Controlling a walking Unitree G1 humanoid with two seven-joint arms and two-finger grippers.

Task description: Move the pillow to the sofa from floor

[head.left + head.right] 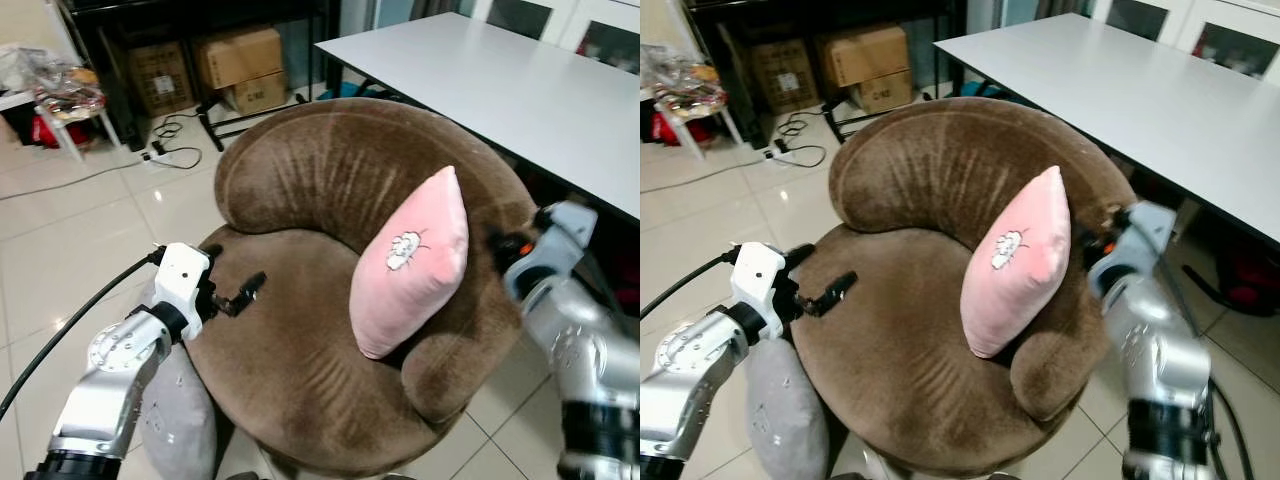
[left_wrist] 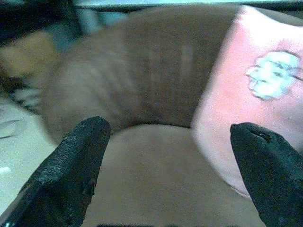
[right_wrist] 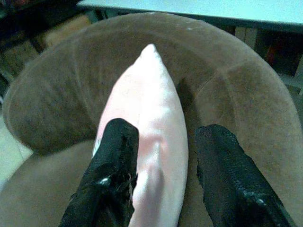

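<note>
A pink pillow (image 1: 415, 265) with a small white print stands on edge on the round brown sofa chair (image 1: 300, 370), leaning against its right armrest. My right gripper (image 3: 165, 132) is open just behind that pillow, and its fingers (image 3: 113, 175) are clear of the pillow, to the right of it. At the seat's left rim my left gripper (image 1: 238, 268) hovers open and empty, pointing across the seat toward the pillow (image 2: 255, 94). A grey pillow (image 1: 785, 415) lies on the floor beside the chair, under my left arm.
A large white table (image 1: 500, 80) stands close behind and to the right of the chair. Cardboard boxes (image 1: 240, 60) and cables (image 1: 170, 150) lie on the tiled floor at the back left, beside a small cluttered white stand (image 1: 50, 95).
</note>
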